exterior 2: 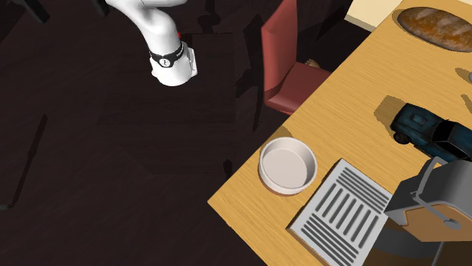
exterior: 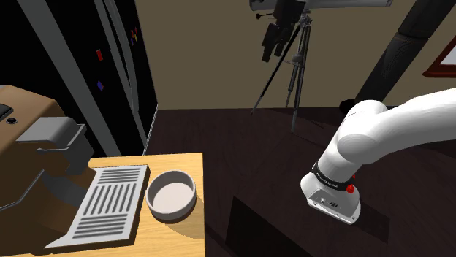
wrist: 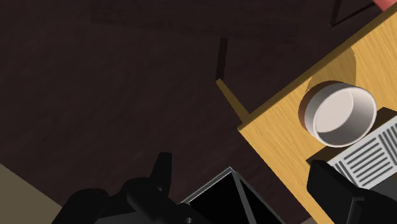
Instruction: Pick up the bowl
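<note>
Glossy white arm (exterior: 387, 131), black wrist band (exterior: 330, 177), red button (exterior: 351, 188)

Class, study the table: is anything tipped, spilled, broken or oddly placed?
Nothing stands out. The bowl sits upright and empty on the wooden table, beside the slatted grey tray; nothing is spilled or broken.

Shoulder view: high, beside the arm (exterior: 380, 135), facing down across dark floor (exterior: 241, 146) to the table (exterior: 183, 241) corner at its lower left. Second exterior view: steeper, closer over the table, arm at upper left. Wrist view: off the table edge, looking down, seemingly rolled. All share the bowl (exterior: 172, 193) and slatted tray (exterior: 109, 204).
</note>
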